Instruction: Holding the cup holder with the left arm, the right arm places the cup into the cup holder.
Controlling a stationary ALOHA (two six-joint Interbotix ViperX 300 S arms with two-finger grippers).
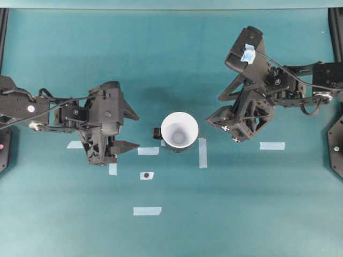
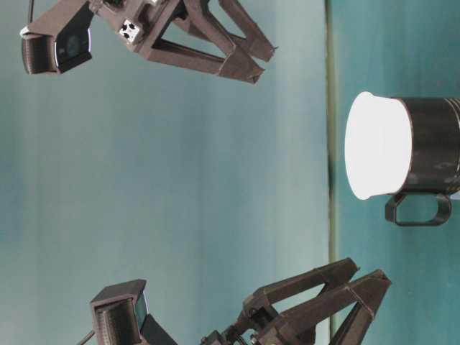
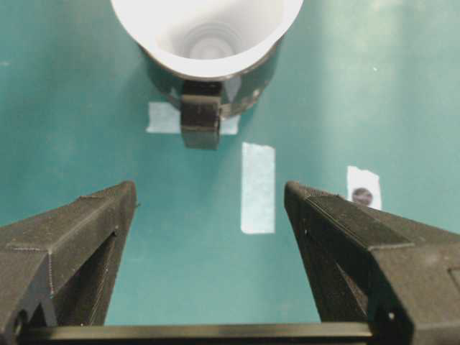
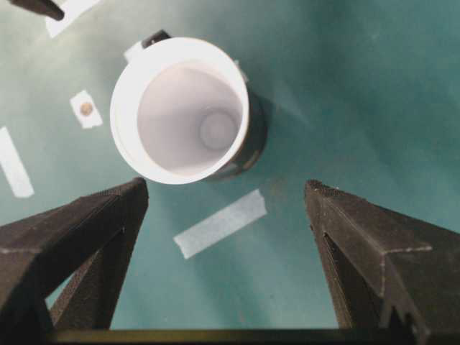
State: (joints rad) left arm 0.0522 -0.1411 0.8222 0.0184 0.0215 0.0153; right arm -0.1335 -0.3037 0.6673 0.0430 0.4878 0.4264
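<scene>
My plain white tapered cup (image 1: 179,130) sits nested in the small glossy black round cup holder (image 2: 431,147), mid-bench on the teal bench (image 1: 177,69), the holder's short handle pointing toward my left side. My left fingers (image 1: 126,130) stand wide apart, clamping nothing, just short of that handle; my right fingers (image 1: 225,119) gape equally empty, beside the cup and clear of it. I judge the placing done. The next move calls only for backing both arms off without nudging the pair.

a robotics lab: teal table (image 1: 171,64) marked with tape strips (image 1: 147,211).
</scene>
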